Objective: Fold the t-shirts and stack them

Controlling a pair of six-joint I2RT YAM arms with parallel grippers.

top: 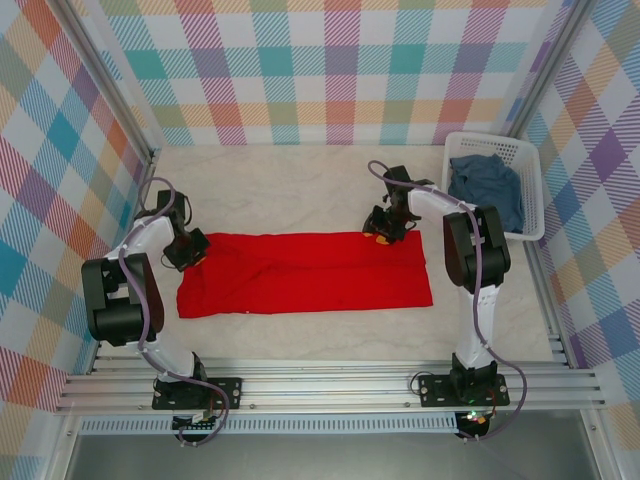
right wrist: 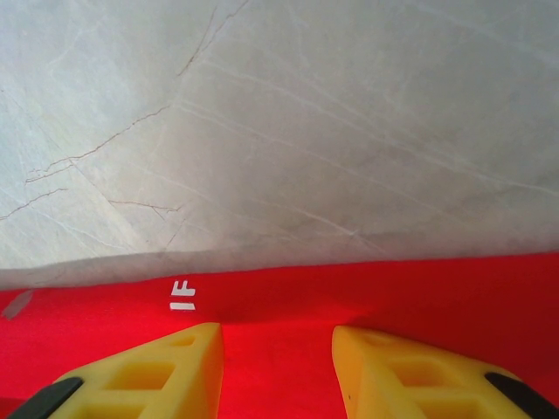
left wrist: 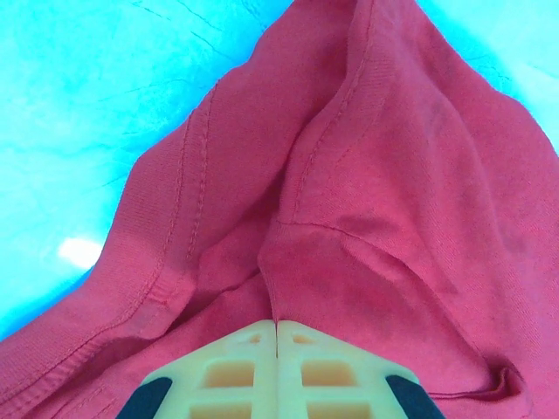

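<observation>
The red t-shirt (top: 300, 275) lies folded into a long flat strip across the middle of the table. My left gripper (top: 188, 255) sits at its upper left corner. In the left wrist view that gripper (left wrist: 278, 327) is shut, and a ridge of the red t-shirt (left wrist: 376, 175) runs in between its tips. My right gripper (top: 385, 235) is at the strip's upper right edge. It stands open (right wrist: 278, 336) with its fingertips apart over flat red cloth (right wrist: 437, 297) just inside the hem. The blue-grey t-shirt (top: 487, 185) lies crumpled in the basket.
A white lattice basket (top: 530, 200) stands at the back right against the checked wall. Bare marble tabletop (top: 290, 190) stretches behind the red strip and a narrower band (top: 300, 335) in front of it. A small white mark (right wrist: 182, 295) shows on the cloth near the right fingers.
</observation>
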